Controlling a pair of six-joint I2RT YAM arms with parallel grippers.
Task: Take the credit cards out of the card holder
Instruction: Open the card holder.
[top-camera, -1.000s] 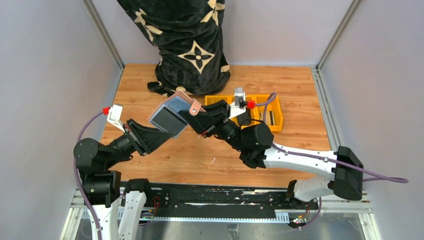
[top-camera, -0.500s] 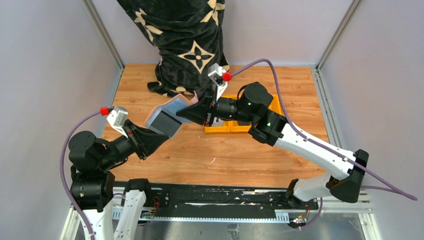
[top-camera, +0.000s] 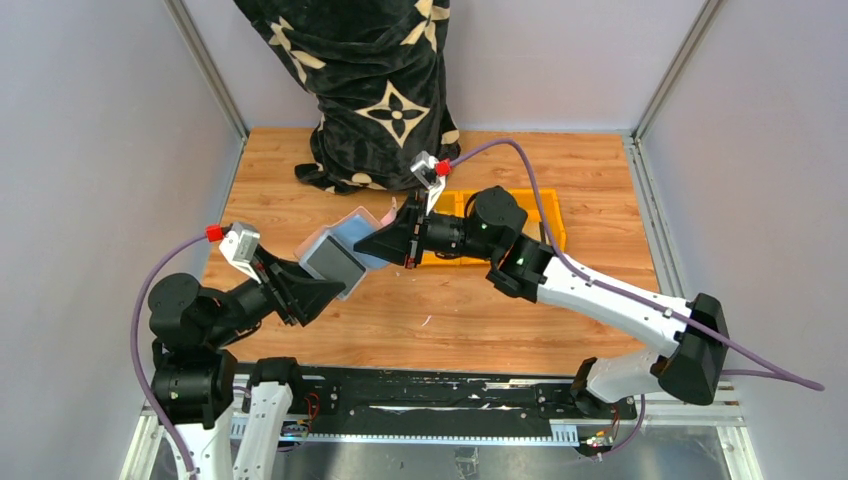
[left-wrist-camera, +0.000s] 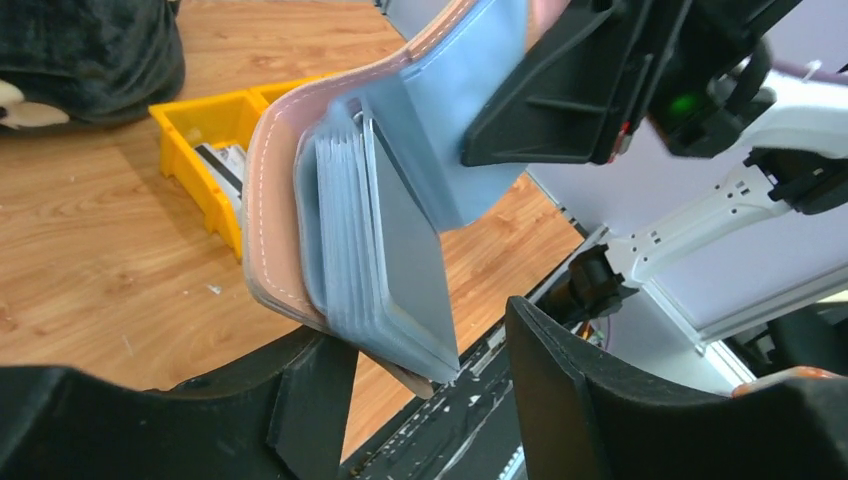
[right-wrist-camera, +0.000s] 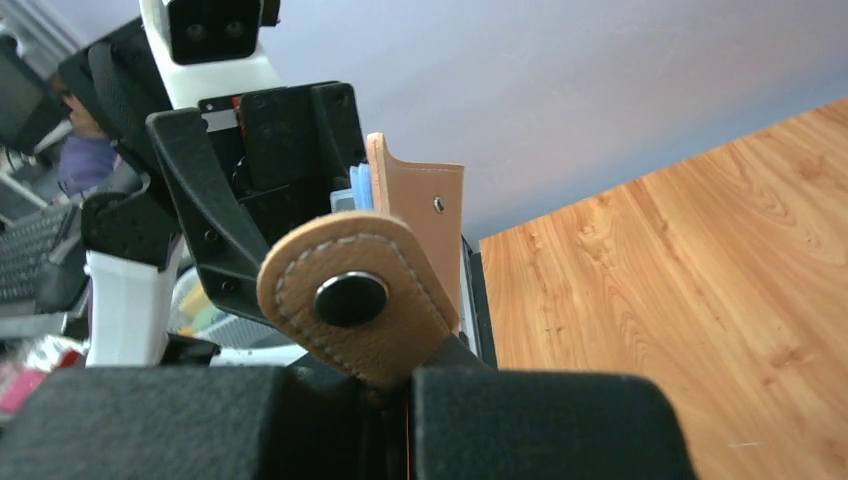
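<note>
The brown card holder (top-camera: 352, 226) hangs open in the air between my two grippers. In the left wrist view its leather back (left-wrist-camera: 268, 200) curves round a stack of pale blue plastic sleeves. My left gripper (left-wrist-camera: 430, 390) is open, and the holder's lower end sits between its fingers, against the left finger (left-wrist-camera: 310, 400) and apart from the other. My right gripper (right-wrist-camera: 410, 375) is shut on the holder's strap tab (right-wrist-camera: 350, 300) with its black stud. In the top view the right gripper (top-camera: 378, 245) meets the holder from the right, and the left gripper (top-camera: 325, 288) from below left.
A yellow compartment bin (top-camera: 552, 235) stands behind the right arm and also shows in the left wrist view (left-wrist-camera: 200, 140). A black patterned cloth (top-camera: 370, 80) hangs at the table's back. Grey walls enclose the wooden table (top-camera: 560, 160) on both sides.
The right arm swung up, then left and down with the holder's tab in it. The open holder came down and left into the left gripper's fingers. The left arm shifted slightly.
</note>
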